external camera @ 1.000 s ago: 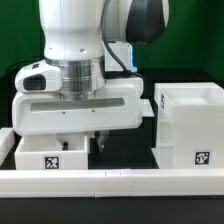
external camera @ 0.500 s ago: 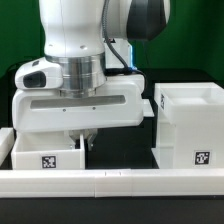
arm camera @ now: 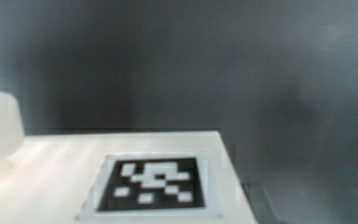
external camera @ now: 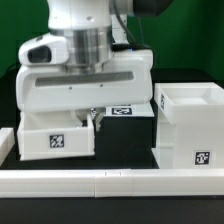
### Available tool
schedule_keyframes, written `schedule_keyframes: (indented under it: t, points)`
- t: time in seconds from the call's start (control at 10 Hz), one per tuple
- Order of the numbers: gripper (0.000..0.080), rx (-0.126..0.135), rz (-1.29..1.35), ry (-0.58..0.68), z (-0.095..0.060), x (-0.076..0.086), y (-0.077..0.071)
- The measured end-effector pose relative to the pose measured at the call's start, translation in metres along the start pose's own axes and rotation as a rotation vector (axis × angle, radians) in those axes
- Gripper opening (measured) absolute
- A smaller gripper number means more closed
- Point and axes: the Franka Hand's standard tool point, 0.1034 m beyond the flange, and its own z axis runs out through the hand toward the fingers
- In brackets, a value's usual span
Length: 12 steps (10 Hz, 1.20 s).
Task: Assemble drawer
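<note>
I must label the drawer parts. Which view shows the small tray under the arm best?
The exterior view: the tray shows its whole front and tag, at that view's left. The wrist view shows only a blurred tagged white surface, probably part of it.

Table (external camera: 125, 145) is lying open between tray (external camera: 57, 142) at 9 o'clock and housing (external camera: 190, 125) at 3 o'clock; rail (external camera: 110, 182) is blocking 6 o'clock.
</note>
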Motion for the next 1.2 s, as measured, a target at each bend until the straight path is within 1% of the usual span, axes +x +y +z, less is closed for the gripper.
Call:
schedule_keyframes:
  t: [0.1,0.2,0.6,0.7,0.8,0.9,1.1,1.2]
  points:
    - [0.0038,0.004,-0.029,0.006,-0.0129,-0.0011,-0.0016]
    - [0.0038,0.008,-0.028,0.007,-0.0201,0.0025,-0.0018]
    - [0.0038,0.007,-0.06,0.004,-0.0171,0.0025,-0.0016]
    - [0.0038,0.013,-0.15,-0.029,-0.0177,-0.0003,-0.0049]
    - [0.0038,0.029,-0.245,-0.054,-0.0189,-0.0015,-0.0076]
    - [0.0038,0.035,-0.337,-0.054,-0.0196,-0.0017,-0.0054]
    - [0.0038,0.037,-0.441,-0.053,-0.019,-0.0023,-0.0044]
    - [0.0038,0.037,-0.534,-0.053,-0.0182,-0.0027,-0.0041]
